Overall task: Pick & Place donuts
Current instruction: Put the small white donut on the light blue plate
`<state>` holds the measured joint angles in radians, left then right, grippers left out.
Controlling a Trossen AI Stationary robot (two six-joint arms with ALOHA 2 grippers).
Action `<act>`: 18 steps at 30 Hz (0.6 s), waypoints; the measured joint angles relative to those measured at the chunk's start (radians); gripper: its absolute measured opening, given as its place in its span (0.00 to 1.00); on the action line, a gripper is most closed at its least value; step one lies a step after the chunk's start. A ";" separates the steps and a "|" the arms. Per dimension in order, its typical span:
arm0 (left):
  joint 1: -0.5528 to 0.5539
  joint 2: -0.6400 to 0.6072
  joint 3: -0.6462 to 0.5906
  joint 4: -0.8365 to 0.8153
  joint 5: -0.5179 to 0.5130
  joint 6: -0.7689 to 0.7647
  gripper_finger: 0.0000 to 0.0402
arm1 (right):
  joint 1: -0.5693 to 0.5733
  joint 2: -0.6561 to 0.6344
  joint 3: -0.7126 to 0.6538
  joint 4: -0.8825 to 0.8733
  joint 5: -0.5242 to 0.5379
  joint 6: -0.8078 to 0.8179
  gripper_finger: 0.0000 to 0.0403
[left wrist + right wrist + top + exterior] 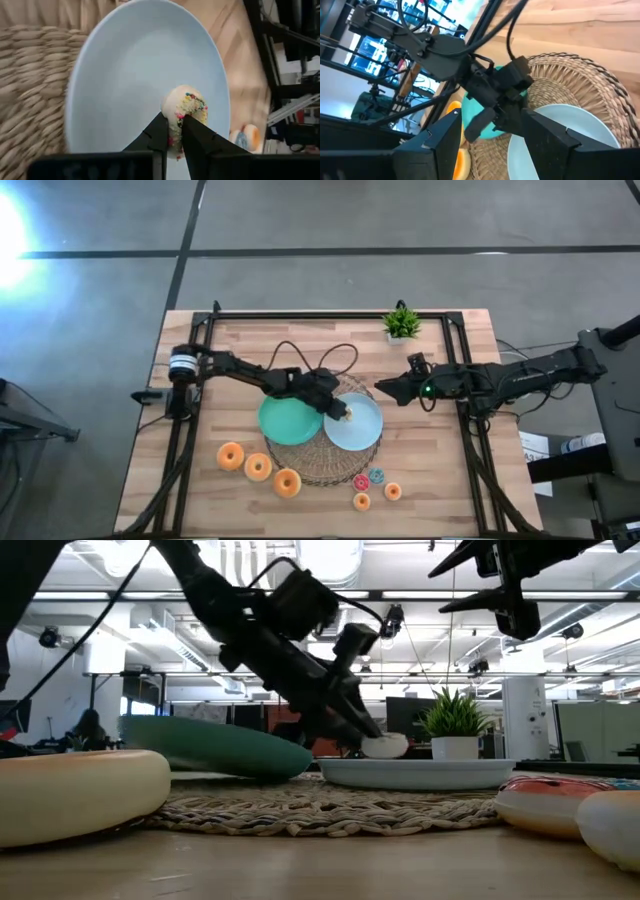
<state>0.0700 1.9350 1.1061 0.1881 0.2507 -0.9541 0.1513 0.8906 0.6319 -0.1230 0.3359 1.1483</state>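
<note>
Your left gripper is over the light-blue plate, and its two fingers are closed narrow on a small pale donut with coloured sprinkles. In the left wrist view you see this donut pinched on its edge, just above or touching the plate surface; I cannot tell which. In the low view the same donut sits at the plate's rim, with the left arm coming down to it at a slant. The light-blue plate lies on the round woven mat, and the green plate lies beside it on the left part of the mat, under the left arm. Your right gripper waits in the air near the right side of the light-blue plate, holding nothing, and its fingers stand partly open in the right wrist view. Three larger orange donuts lie in a row on the wooden table in front of the mat, on the left side, close to each other. Four small donuts lie in front of the mat on the right side: a red one, a blue one and two orange ones, all near together. A small green plant in a white pot stands at the far edge of the table, well apart from the plates.
</note>
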 joint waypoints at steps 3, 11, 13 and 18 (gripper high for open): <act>0.000 0.006 0.053 -0.098 -0.002 0.031 0.09 | 0.000 -0.002 0.000 0.001 0.000 0.000 0.49; -0.004 -0.010 0.135 -0.295 -0.128 0.140 0.21 | 0.000 -0.004 0.000 0.001 -0.001 -0.017 0.49; -0.003 -0.010 0.136 -0.313 -0.133 0.146 0.25 | 0.000 -0.004 0.000 0.001 -0.001 -0.020 0.49; -0.008 -0.006 0.135 -0.347 -0.188 0.155 0.29 | 0.000 -0.004 0.000 0.001 -0.003 -0.022 0.49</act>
<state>0.0623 1.9293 1.2407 -0.1591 0.0623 -0.7990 0.1513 0.8864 0.6319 -0.1222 0.3328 1.1259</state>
